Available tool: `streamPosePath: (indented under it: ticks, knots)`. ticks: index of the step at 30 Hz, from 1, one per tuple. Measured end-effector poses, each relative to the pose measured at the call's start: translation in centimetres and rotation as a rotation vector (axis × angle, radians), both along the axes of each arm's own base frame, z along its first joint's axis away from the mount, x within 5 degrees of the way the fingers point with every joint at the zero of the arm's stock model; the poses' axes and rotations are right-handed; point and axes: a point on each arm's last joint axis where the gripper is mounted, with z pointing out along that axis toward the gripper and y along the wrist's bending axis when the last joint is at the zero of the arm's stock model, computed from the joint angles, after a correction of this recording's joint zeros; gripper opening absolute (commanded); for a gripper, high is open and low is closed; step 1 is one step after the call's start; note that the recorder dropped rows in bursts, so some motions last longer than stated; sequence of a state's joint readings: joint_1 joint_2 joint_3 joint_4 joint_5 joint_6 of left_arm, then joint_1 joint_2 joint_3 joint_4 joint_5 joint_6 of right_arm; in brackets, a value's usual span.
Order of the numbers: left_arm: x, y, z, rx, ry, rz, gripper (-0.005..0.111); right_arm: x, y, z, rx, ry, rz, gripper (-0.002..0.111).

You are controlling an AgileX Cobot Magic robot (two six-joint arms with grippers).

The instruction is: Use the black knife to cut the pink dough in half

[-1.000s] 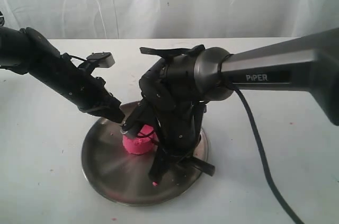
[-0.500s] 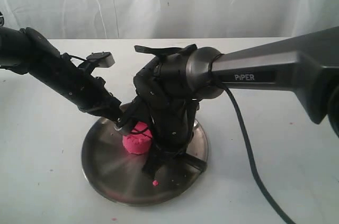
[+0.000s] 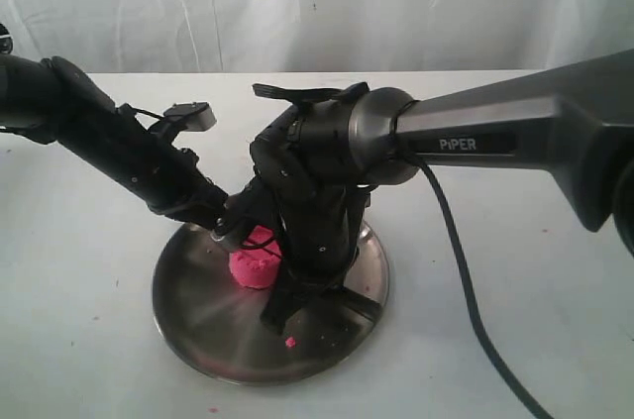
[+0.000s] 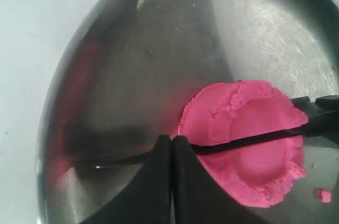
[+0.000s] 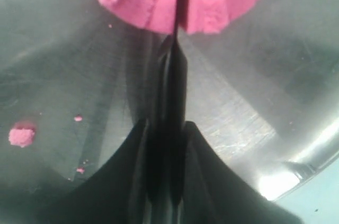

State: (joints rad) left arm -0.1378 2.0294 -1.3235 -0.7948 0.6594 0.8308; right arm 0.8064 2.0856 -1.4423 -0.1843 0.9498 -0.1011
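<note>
Pink dough (image 3: pixel 256 262) sits in one piece a little left of the middle of the round steel plate (image 3: pixel 193 325), which rests on the white desk (image 3: pixel 79 340). The right end effector (image 5: pixel 166 128) is clamped narrowly on the handle of the black knife (image 4: pixel 249 140), and the thin blade lies straight across the dented top of the dough, its point reaching out past the far edge. The left end effector (image 4: pixel 172 139) is closed, its tips pressed together just beside the dough, right at the blade; whether it pinches the blade I can't tell. A small pink crumb (image 3: pixel 290 342) lies apart on the plate.
</note>
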Motion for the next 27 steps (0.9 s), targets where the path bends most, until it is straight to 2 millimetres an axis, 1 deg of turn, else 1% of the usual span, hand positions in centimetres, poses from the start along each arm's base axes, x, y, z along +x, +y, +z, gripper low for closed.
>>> streamPosePath:
  ticks: [2, 6, 19, 27]
  knots:
    - [0.03, -0.05, -0.53, -0.004, 0.017, 0.001, 0.000, 0.00, 0.00, 0.00, 0.000, 0.000, 0.000, 0.007]
    - [0.08, -0.11, -0.99, -0.012, 0.032, 0.009, 0.000, -0.02, 0.00, 0.24, 0.006, -0.003, -0.001, 0.007]
    - [0.13, -0.12, -1.04, -0.014, 0.031, 0.014, 0.000, -0.29, 0.31, 0.29, 0.047, 0.024, -0.033, 0.007]
    - [0.13, -0.12, -1.04, -0.014, 0.031, 0.014, 0.000, -0.26, 0.36, -0.37, 0.038, 0.034, -0.035, 0.007]
